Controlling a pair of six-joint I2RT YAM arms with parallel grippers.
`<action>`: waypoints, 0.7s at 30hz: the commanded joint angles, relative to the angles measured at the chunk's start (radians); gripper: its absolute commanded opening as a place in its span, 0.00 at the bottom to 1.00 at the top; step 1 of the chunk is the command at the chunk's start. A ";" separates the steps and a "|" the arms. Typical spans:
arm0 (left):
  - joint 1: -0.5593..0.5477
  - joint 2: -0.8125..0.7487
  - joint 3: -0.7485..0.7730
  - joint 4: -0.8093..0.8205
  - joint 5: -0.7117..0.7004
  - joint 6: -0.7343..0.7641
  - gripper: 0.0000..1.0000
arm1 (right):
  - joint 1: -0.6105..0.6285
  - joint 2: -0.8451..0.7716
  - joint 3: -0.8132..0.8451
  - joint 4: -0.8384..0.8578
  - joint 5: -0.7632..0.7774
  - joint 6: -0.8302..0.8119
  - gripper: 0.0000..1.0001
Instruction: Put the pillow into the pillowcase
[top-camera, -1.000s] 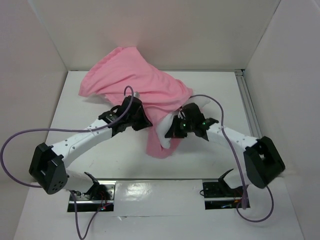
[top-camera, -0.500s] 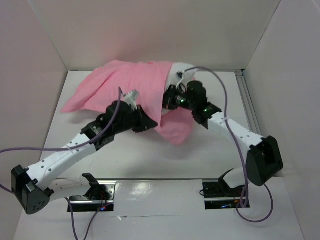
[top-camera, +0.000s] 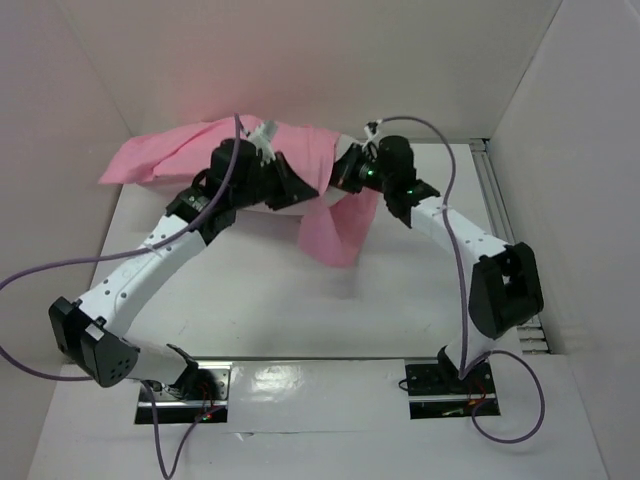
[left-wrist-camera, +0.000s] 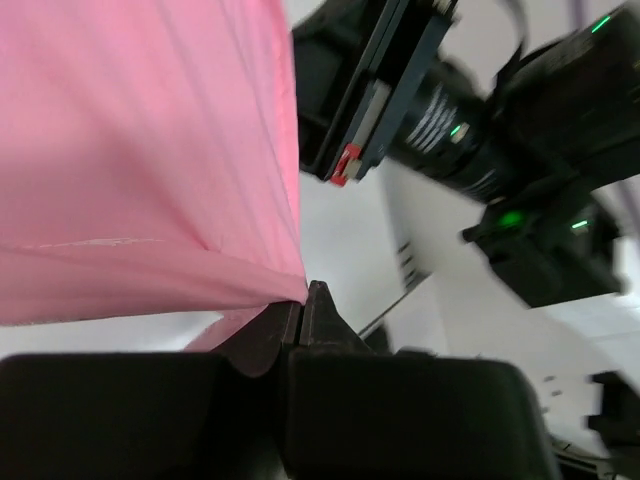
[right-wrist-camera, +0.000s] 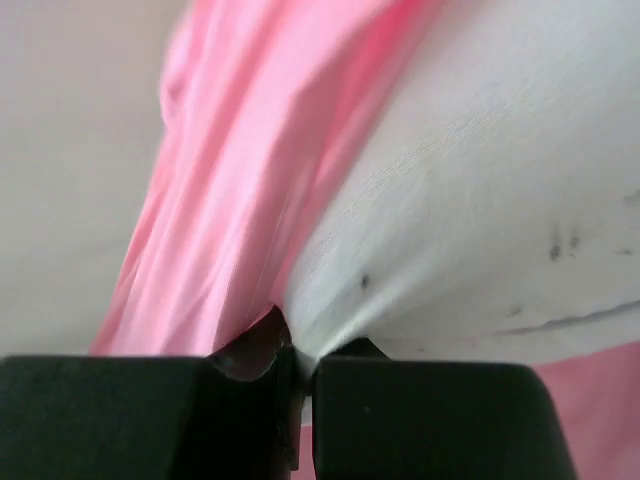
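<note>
Top view only: both arms reach toward the back wall (top-camera: 300, 60). The pillowcase (top-camera: 165, 155) is strung out just in front of that wall. One end trails toward the wall's left corner, and a flap hangs down from the middle over the table (top-camera: 250, 300).

Left wrist view only: the left gripper (left-wrist-camera: 303, 300) has its jaws pressed together on a pulled-tight edge of the pink cloth, with no gap between them. Beyond it is the black housing of the right arm (left-wrist-camera: 480, 150), with green lights showing.

Right wrist view only: the pillow (right-wrist-camera: 480, 170) shows as white woven cloth between pink folds. It narrows to a wedge that runs into the closed jaws of the right gripper (right-wrist-camera: 295, 345).

Task thing, place: the pillow is at the right end of the raised bundle, near the back wall and inside the mouth of the pink cloth.

Hidden from above: most of the pillow; only a white patch by the right gripper can be picked out in the top view. Both sets of fingertips are lost there against dark housings and cloth.

Hard to make out: pink cloth also runs down to the right jaws, and I cannot tell whether it is nipped too. The right wrist view is blurred, and small dark specks on the white cloth cannot be identified.

Cut off: the pink sack runs past the frame in both wrist views, so its mouth and full outline are not seen.
</note>
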 joint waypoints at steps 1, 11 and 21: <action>-0.012 0.014 0.243 0.083 0.178 0.062 0.00 | -0.030 -0.138 0.131 0.056 0.014 -0.039 0.00; -0.210 -0.375 -0.627 0.317 0.152 -0.287 0.00 | 0.148 -0.176 -0.435 0.187 0.042 0.004 0.00; -0.312 -0.359 -0.333 -0.136 -0.013 -0.137 0.26 | 0.168 -0.183 -0.415 -0.063 0.079 -0.154 0.04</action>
